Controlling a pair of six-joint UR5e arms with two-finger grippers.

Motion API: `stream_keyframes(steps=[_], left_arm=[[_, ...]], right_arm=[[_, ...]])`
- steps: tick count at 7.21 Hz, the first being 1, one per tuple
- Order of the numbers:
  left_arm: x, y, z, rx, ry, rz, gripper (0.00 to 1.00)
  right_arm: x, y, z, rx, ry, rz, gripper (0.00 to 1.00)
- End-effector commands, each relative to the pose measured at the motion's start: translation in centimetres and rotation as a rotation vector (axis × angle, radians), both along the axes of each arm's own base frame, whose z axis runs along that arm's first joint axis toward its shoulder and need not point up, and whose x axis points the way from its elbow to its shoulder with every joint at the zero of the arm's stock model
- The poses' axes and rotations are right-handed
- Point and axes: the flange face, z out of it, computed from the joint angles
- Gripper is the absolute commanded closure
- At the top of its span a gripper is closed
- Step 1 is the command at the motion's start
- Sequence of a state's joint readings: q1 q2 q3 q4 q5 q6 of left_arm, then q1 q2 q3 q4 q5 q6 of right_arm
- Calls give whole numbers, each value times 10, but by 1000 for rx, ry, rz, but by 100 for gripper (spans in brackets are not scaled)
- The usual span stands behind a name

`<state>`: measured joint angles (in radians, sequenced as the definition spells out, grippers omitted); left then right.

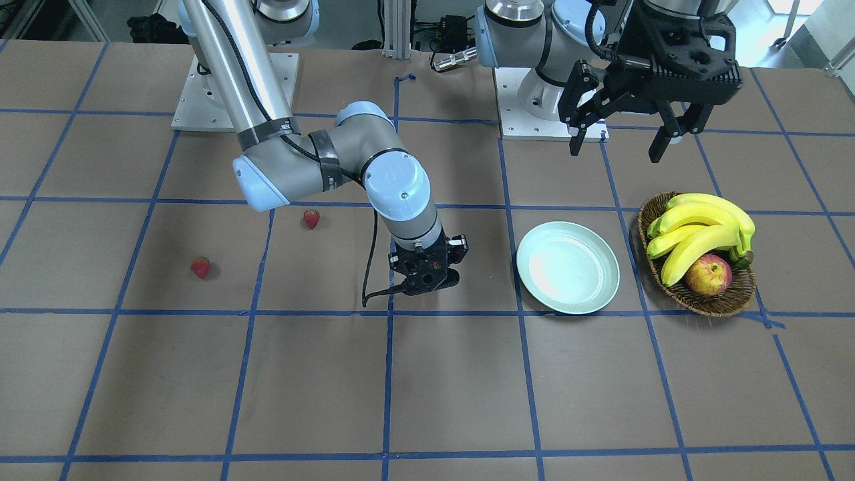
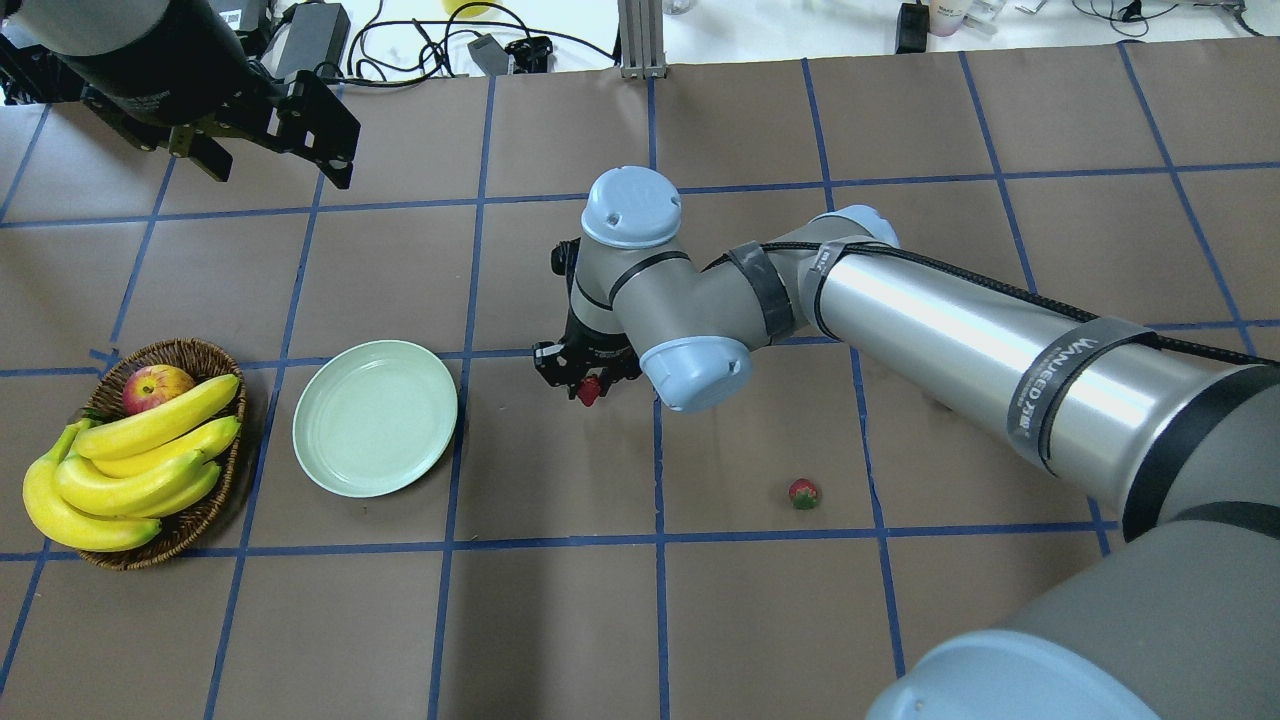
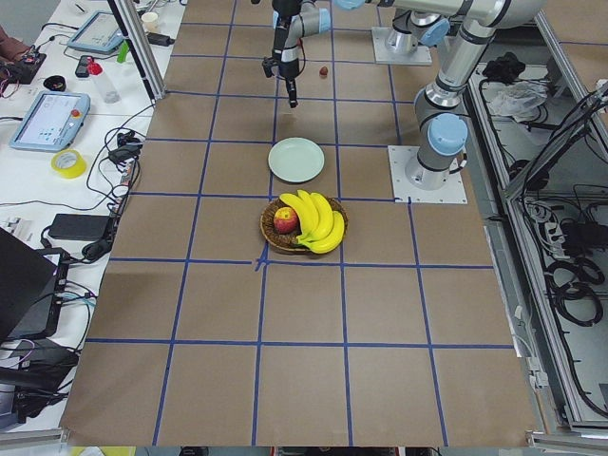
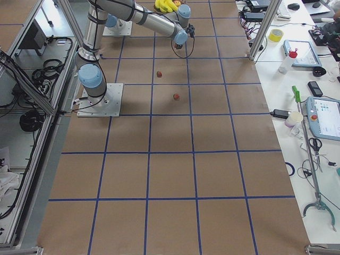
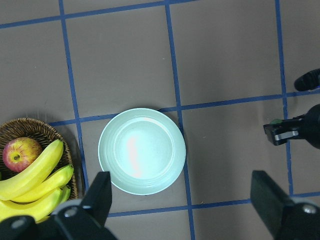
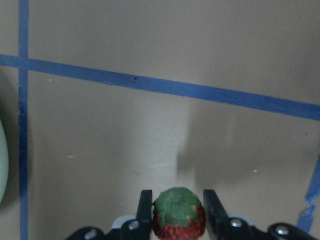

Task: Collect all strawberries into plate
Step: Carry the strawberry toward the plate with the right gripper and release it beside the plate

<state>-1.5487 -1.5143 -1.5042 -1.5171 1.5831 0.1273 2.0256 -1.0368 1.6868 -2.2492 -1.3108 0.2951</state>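
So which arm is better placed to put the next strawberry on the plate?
Right. Its pincer is opening around a strawberry, close beside the plate with only bare table between. The left pincer hangs open and empty, raised well above the table.

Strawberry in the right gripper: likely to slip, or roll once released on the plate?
Probably light but not secure: the right gripper is opening around the strawberry. Being rounded, it may roll on release, but the raised rim of the plate should likely contain it.
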Motion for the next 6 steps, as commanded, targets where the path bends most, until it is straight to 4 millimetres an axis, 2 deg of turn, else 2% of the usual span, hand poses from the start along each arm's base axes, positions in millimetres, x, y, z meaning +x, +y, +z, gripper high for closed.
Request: stream_keyframes(steps=[1,2,3,4,5,6], left_arm=[[1,-1,-1,2,2,2,0],[-1,-1,-2,5,0,-2,0],[0,-1,-2,5,0,1,0],[0,-1,-2,5,0,-1,0],[0,-1,-2,3,2,-1,0],[-1,-1,-2,5,2,-2,0]], right_arm=[[10,2,-2,5,-1,3,0],[5,4,6,-9,18,8,0],[-13,4,33,-50,114,16,0],[-45,0,55,-39,210,8,0],[-93,-8,61,-7,259,-32,0],[-150,-2,70,-20,269,-33,0]])
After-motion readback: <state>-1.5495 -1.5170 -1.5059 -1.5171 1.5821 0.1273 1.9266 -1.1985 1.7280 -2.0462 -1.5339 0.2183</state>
